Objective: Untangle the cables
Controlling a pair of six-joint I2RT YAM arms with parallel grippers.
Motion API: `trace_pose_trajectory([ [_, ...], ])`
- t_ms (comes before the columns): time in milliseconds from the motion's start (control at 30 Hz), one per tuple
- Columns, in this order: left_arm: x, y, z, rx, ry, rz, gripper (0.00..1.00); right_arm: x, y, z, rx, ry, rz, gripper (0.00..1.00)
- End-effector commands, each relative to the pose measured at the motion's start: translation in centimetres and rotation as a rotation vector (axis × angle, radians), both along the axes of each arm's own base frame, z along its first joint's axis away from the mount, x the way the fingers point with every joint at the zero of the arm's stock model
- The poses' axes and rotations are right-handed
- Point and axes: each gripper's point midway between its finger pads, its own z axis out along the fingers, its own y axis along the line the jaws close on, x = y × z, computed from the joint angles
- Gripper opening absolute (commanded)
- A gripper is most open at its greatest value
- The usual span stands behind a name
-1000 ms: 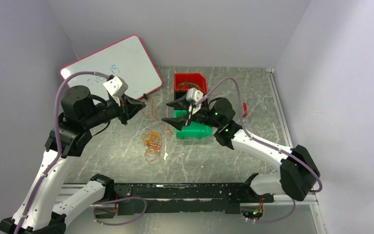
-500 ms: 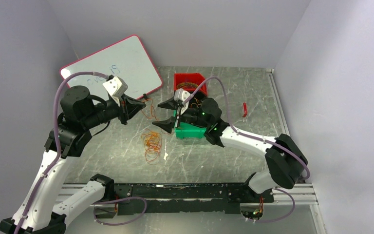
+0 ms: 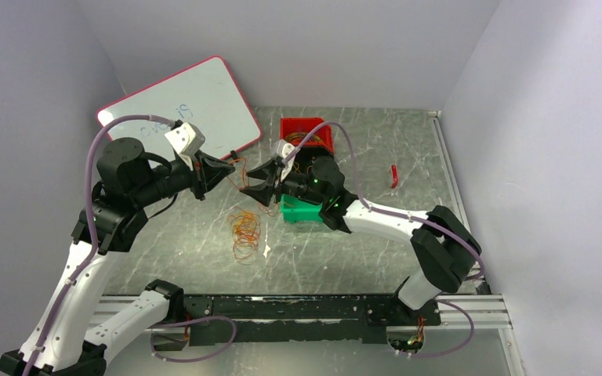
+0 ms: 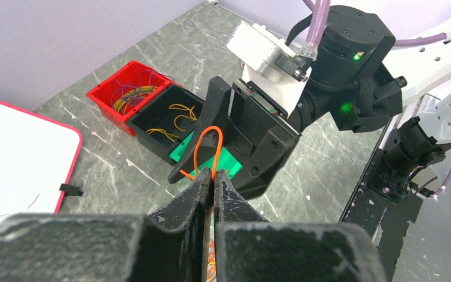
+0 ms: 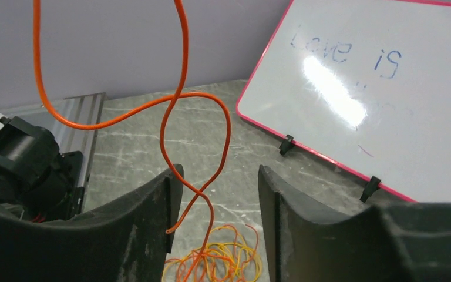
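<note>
Your right gripper has swung toward 9 o'clock, off the green bin. Its jaws are half open, with the orange cable dangling between them, ungripped. Left gripper jaws are pinched shut on that strand. Remaining cables lie heaped mid-way across the grey marbled bench. Whiteboard leans at 11 o'clock; plain lilac walls.

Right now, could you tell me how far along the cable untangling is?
Done: a few thin wire loops lie in the red plastic bin and black bin. In hand: the left gripper is shut on one thin orange wire, its tail inside the open right gripper. Left: the orange-yellow wire clump on the table.
</note>
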Motion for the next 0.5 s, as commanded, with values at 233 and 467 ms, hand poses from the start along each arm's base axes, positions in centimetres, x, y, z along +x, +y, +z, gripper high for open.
trace_pose_trajectory([
  [233, 0.0, 0.9, -0.3, -0.026, -0.012, 0.064, 0.07, 0.1, -0.8, 4.5, 0.109, -0.048, -0.054, 0.14],
  [467, -0.2, 2.4, -1.7, -0.065, 0.029, 0.171, 0.28, 0.4, -0.8, 9.1, 0.167, -0.046, -0.067, 0.0],
])
